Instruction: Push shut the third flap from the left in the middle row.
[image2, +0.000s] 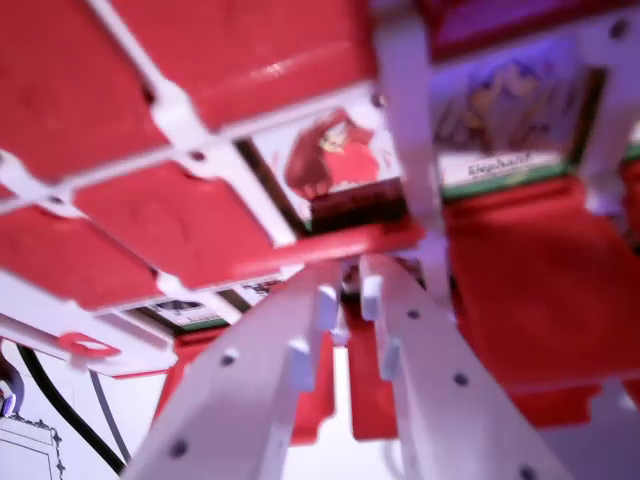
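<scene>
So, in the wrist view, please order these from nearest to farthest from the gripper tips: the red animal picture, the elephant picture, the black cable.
1. Red animal picture: just above the gripper, slightly to the view's left.
2. Elephant picture: upper right of the view.
3. Black cable: lower left corner, farthest.

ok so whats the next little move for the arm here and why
Probably nudge forward: the end effector sits right at the edge of a raised red flap, with the animal picture behind it uncovered, so that flap looks not yet shut.
</scene>
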